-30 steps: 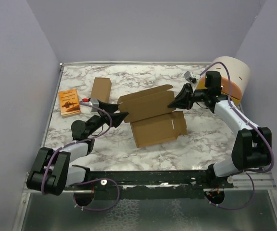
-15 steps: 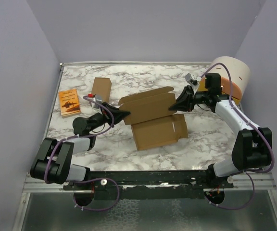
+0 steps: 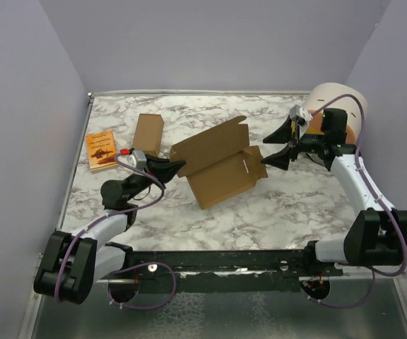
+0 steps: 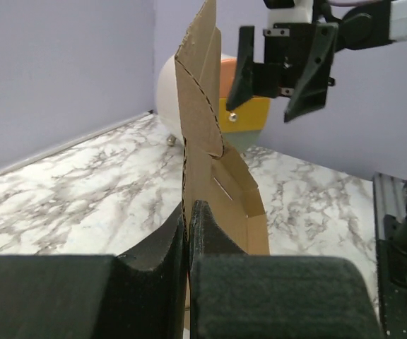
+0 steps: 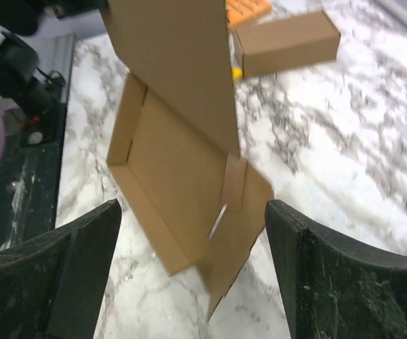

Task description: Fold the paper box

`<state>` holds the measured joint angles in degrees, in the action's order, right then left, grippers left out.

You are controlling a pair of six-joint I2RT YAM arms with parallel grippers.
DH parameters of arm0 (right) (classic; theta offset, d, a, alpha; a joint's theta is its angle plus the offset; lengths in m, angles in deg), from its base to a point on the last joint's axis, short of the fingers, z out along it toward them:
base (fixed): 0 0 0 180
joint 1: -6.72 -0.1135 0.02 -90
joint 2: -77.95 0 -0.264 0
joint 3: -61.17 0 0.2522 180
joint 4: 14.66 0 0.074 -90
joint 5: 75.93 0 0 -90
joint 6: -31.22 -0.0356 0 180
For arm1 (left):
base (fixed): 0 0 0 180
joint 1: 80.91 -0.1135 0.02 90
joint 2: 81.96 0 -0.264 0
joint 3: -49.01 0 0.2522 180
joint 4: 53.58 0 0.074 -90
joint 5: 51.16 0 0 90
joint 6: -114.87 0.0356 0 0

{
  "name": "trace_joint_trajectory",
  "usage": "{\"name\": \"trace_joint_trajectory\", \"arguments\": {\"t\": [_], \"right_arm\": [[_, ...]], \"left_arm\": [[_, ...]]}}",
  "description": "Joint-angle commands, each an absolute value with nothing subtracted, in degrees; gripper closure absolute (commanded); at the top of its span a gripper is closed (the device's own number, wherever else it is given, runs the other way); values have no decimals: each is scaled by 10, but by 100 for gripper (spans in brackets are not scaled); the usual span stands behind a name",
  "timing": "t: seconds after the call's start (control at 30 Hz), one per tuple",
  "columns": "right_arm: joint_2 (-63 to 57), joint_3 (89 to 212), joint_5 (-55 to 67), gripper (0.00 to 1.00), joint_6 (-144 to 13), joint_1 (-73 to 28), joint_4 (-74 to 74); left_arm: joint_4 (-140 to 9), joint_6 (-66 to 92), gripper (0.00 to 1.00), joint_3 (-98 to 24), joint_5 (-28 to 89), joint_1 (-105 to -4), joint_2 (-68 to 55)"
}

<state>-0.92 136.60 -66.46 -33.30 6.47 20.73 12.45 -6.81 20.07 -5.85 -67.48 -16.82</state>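
Observation:
The paper box [image 3: 221, 176] is a shallow brown cardboard tray held up above mid-table, with its big flap [image 3: 207, 146] tilted up. My left gripper [image 3: 179, 167] is shut on the flap's left edge. In the left wrist view the thin board [image 4: 200, 113] stands upright, pinched between the black fingertips [image 4: 205, 219]. My right gripper [image 3: 280, 145] hangs open just off the box's right end, touching nothing. In its own view the wide-apart fingers [image 5: 83, 247] frame the tray [image 5: 168, 169] below.
A narrower ready-made cardboard box [image 3: 148, 132] and a small orange booklet [image 3: 102, 150] lie at the back left. A large white and orange drum [image 3: 343, 106] stands at the back right, behind the right arm. Purple walls enclose the table.
My right gripper has let go of the flap, opened and drawn back to the right. My left gripper has closed on the flap's left edge. The box has turned and shifted left.

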Motion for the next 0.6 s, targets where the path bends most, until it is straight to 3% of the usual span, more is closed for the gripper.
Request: {"name": "trace_joint_trajectory", "arguments": {"t": [0.0, 0.4, 0.57], "right_arm": [[19, 1243, -544, 16, -402, 69, 82], [-92, 1222, -459, 19, -463, 65, 8], [-124, 1246, -457, 39, -475, 58, 15]], "left_arm": [[66, 24, 100, 213, 3, -660, -186], [82, 29, 100, 221, 0, -645, -166], [82, 26, 100, 219, -1, -644, -165]]}}
